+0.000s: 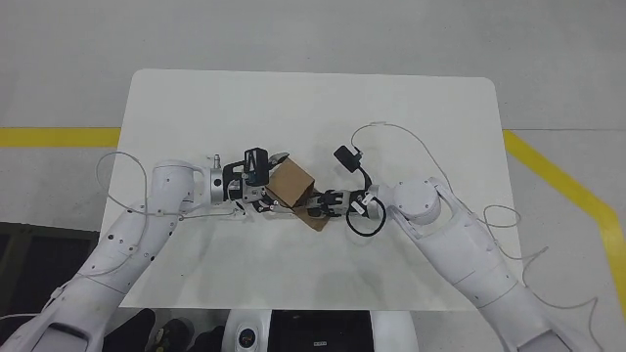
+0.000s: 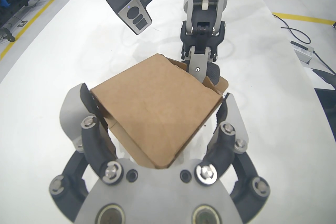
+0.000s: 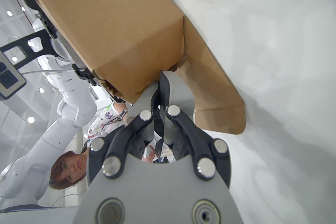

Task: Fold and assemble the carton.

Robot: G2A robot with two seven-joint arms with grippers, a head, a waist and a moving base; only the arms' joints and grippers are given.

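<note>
Overhead, the carton (image 1: 290, 182) is held above the table (image 1: 440, 108). Left wrist: the left gripper (image 2: 155, 92) is pinching its sides. Right wrist: the right gripper (image 3: 160, 84), jaws pressed together, is sitting beside the open flap (image 3: 215, 93); a hard push is risking crushing it or twisting the carton free.

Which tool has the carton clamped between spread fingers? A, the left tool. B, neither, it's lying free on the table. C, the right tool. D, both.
A: the left tool has a finger against each side of the carton, while the right tool meets its flap end with fingers together.
</note>
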